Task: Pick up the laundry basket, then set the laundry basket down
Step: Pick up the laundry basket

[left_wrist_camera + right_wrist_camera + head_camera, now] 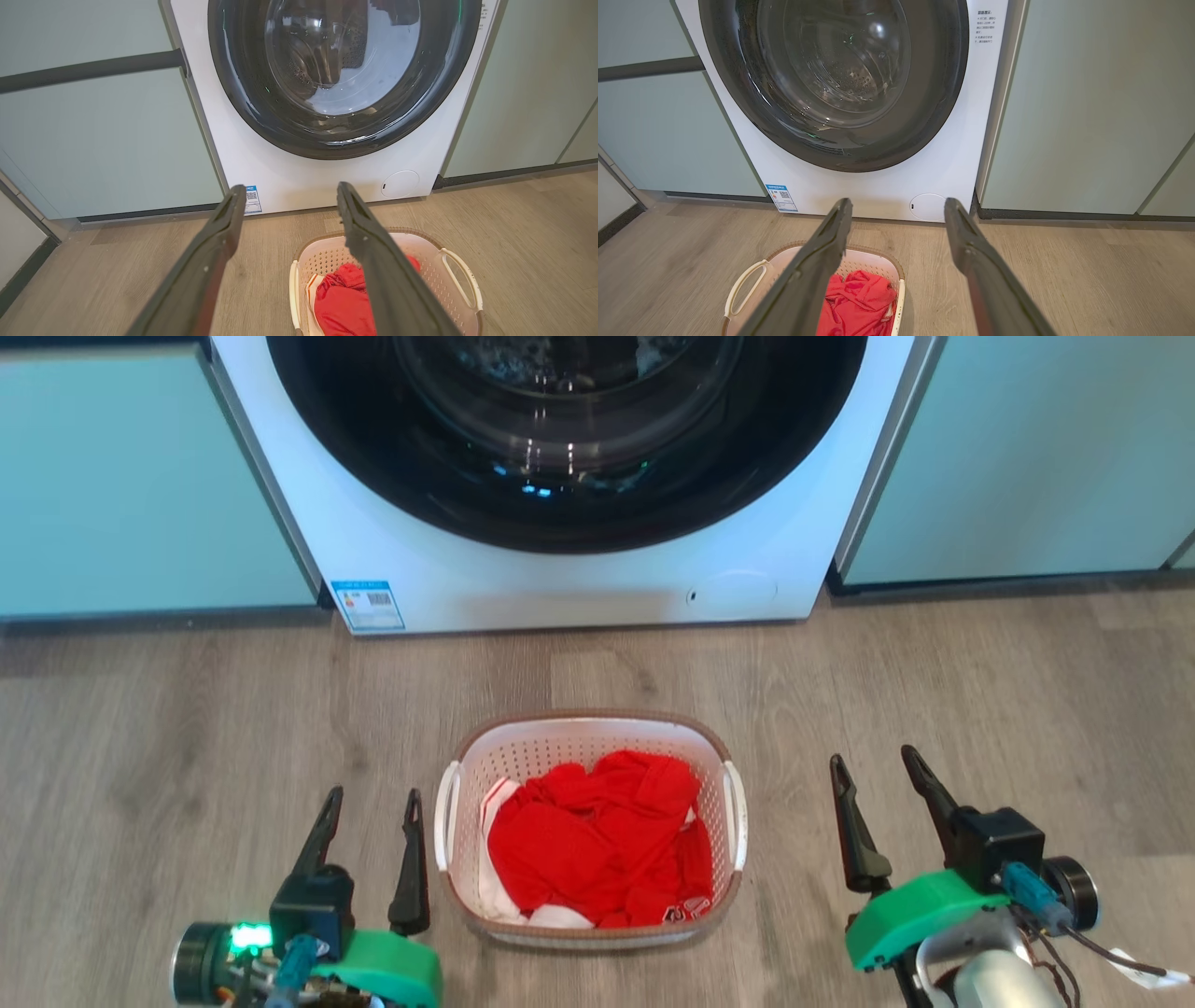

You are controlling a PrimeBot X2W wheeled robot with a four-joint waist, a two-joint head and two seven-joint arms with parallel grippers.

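Note:
The laundry basket (579, 735), small, white and perforated with a brown rim and white side handles, stands on the wooden floor with red clothes (597, 840) inside. My left gripper (372, 803) is open just left of its left handle, apart from it. My right gripper (874, 763) is open about a hand's width right of the right handle. The left wrist view has the basket (434, 275) low, partly behind the gripper (290, 192). In the right wrist view the basket (747, 280) lies at the lower left below the open gripper (898, 206).
A white front-loading washing machine (560, 588) with a dark round door stands directly beyond the basket. Pale green cabinet fronts (140, 476) flank it on both sides. Bare wooden floor (980, 681) spreads around the basket.

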